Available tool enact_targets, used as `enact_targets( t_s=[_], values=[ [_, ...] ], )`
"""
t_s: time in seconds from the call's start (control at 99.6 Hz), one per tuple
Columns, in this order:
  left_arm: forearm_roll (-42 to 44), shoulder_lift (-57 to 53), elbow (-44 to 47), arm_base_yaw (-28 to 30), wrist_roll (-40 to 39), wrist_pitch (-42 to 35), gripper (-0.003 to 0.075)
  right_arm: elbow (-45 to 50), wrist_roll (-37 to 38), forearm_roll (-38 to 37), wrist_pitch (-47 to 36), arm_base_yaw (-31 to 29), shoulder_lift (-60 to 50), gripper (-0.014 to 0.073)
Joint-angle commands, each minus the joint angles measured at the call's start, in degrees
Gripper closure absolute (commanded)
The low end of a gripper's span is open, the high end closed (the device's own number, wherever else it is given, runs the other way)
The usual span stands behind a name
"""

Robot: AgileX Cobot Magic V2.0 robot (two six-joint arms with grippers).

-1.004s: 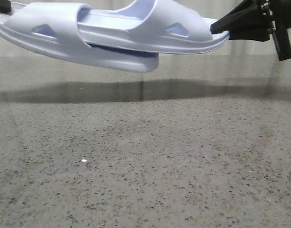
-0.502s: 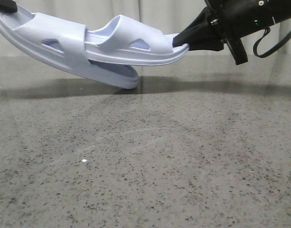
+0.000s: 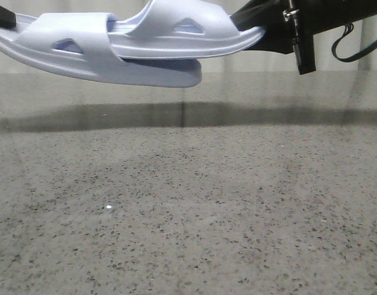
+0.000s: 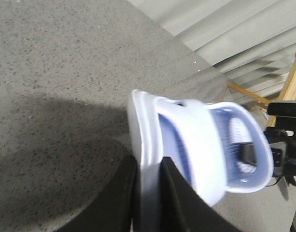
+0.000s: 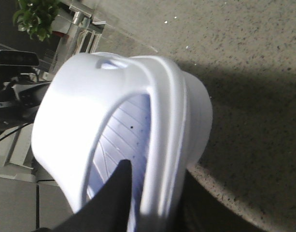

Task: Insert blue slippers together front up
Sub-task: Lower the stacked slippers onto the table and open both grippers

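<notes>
Two blue slippers hang in the air above the speckled table, one pushed into the other. The left slipper [image 3: 65,46] points its toe left. The right slipper [image 3: 182,27] has its heel slid under the left slipper's strap and lies on its footbed. My left gripper [image 3: 0,15] is shut on the left slipper's toe rim, which also shows in the left wrist view [image 4: 150,193]. My right gripper [image 3: 246,24] is shut on the right slipper's toe rim, one finger [image 5: 116,193] on the ribbed footbed. Each wrist view shows its slipper [image 4: 201,140] [image 5: 90,96] from the toe end.
The grey speckled table [image 3: 188,209] lies below, with the slippers' dark shadow band at the back. A pale curtain [image 3: 336,67] hangs behind. A wooden frame [image 4: 290,82] and a potted plant [image 5: 34,17] with equipment stand beyond the table's edges.
The joined slippers have risen from a downward tilt close to the table to nearly level. The right gripper has moved up, the left slightly down, and both keep hold of their toe ends.
</notes>
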Motion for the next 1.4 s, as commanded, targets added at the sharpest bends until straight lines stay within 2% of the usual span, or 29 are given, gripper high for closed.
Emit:
enact_targets(
  t_s=[0.0,0.201,0.341,0.633,0.733,0.743,0.753,0.843,0.894,0.934,1.024,1.094,1.165,1.215,1.295,1.386],
  values=[
    [-1.59,-1.76,-1.53,0.06,0.40,2.51,0.0705,-1.89,-0.28,3.74,7.98,-2.83,-2.93,0.0466],
    [1.53,-1.76,-1.43,0.06,0.40,-2.93,0.0705,-1.89,1.95,-0.10,9.31,-8.42,-4.13,0.0465],
    [1.88,-1.76,-1.43,-0.56,0.52,-5.71,0.0705,-1.89,2.60,-2.65,9.31,-9.76,-4.88,0.0465],
    [7.18,-1.76,-1.43,-8.72,2.77,-17.27,0.0691,-1.89,3.17,-3.78,9.31,-9.87,-4.88,0.0466],
    [7.76,-1.76,-1.43,-9.69,5.47,-18.92,0.0609,-1.89,3.17,-4.21,9.31,-9.87,-4.88,0.0466],
    [7.76,-1.76,-1.43,-9.69,5.86,-18.92,0.0591,-1.89,3.17,-4.21,9.31,-9.87,-4.88,0.0466],
    [7.76,-1.76,-1.43,-9.57,7.03,-19.33,0.0469,-1.89,3.28,-4.34,9.31,-9.87,-4.88,0.0466],
    [8.57,-1.76,-1.43,-9.45,7.50,-20.28,0.0319,-1.89,3.28,-4.34,9.31,-9.87,-4.88,0.0466],
    [9.27,-1.76,-1.72,-9.33,7.50,-20.28,0.0265,-1.89,3.28,-4.34,9.31,-9.87,-4.88,0.0466],
    [9.56,-1.76,-2.04,-9.33,7.50,-20.04,0.0253,-1.89,3.28,-4.34,9.31,-9.87,-4.88,0.0466],
    [9.71,-2.26,-2.97,-9.33,7.50,-19.16,0.0264,-1.89,3.28,-4.47,9.31,-9.95,-5.23,0.0473],
    [10.59,-3.05,-4.18,-9.33,7.50,-18.78,0.0302,-1.89,3.28,-5.43,9.31,-9.95,-6.16,0.0526],
    [11.29,-4.29,-5.27,-9.33,7.50,-18.78,0.0400,-1.89,3.28,-6.73,8.87,-10.32,-7.49,0.0623],
    [11.43,-5.43,-5.73,-9.33,7.50,-19.25,0.0515,-1.89,3.28,-7.82,7.77,-10.35,-8.64,0.0700],
    [11.56,-7.74,-5.80,-9.33,7.81,-20.80,0.0700,-1.89,3.28,-10.34,4.89,-10.35,-10.98,0.0669],
    [11.69,-10.51,-5.80,-9.53,8.95,-23.03,0.0705,-1.54,3.28,-11.89,1.25,-10.35,-14.30,0.0671]
  ],
)
